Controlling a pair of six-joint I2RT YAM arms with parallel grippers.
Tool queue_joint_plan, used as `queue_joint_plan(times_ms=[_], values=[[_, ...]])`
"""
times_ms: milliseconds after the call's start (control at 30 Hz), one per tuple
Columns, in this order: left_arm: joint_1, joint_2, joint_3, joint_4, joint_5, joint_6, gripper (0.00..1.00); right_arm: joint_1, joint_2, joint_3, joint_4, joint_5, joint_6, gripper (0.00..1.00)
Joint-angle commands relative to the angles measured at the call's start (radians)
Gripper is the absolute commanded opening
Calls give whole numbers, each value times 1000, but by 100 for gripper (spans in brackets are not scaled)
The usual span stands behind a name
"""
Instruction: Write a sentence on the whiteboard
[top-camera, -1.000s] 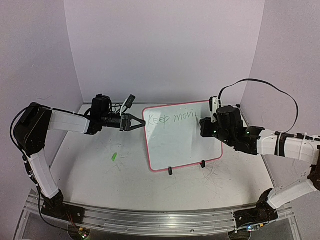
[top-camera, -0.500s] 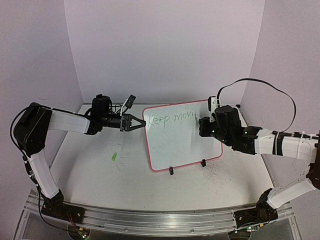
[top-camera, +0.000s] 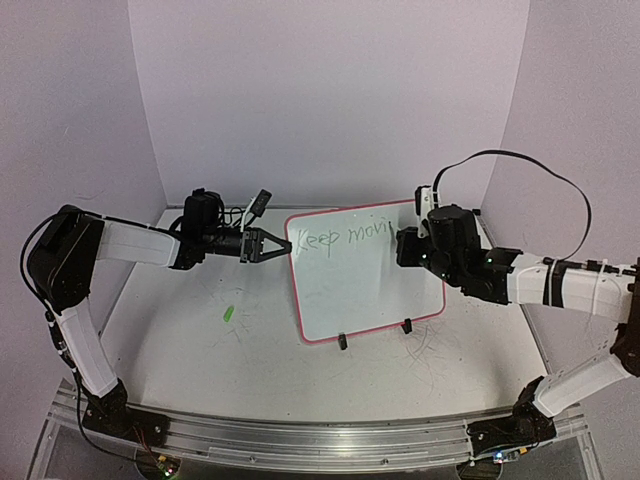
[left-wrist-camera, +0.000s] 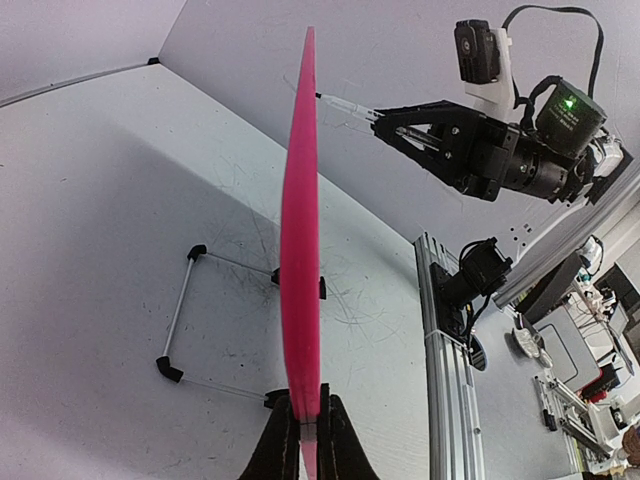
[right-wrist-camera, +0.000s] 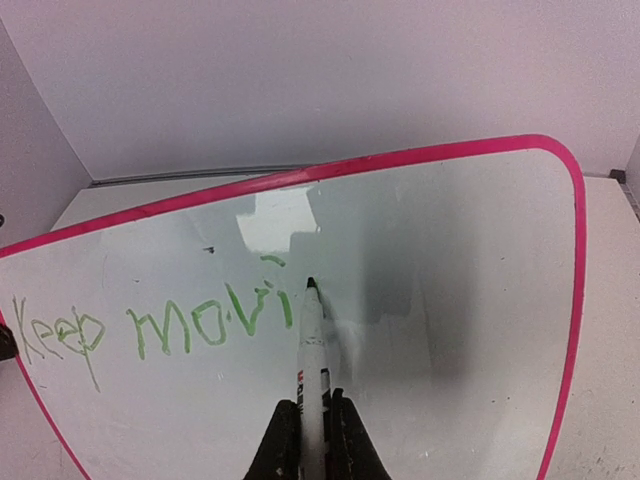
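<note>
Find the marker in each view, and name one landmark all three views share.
Top external: not made out; the right pincer hides it, at the whiteboard's upper right.
Left wrist: marker upper centre, right of the edge-on board.
Right wrist: bottom centre, tip up beside "movi".
Shared landmark: the whiteboard's pink frame.

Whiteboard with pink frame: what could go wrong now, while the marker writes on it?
1. The left tool pinches only the thin edge of the glossy white pink-framed whiteboard; pressure from the white marker pen might pivot it and distort the letters.
2. The right tool holds the marker near the green handwritten words; a low pass might smear them.
</note>
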Motion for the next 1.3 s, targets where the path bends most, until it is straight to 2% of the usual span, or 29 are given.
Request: queue_joint_plan(times_ms=[0,367,833,1267], values=[[5,-23,32,-21,1,34,0,-6,13,34,27,50,-1,0],[5,-23,32,-23,1,34,0,-7,-16,-6,-10,62,33,0],[5,-22,34,-24,1,34,0,-6,-30,-58,-39,-3,66,0],[5,-17,36,-24,2,34,0,-6,-99,-22,-30,36,7,0]])
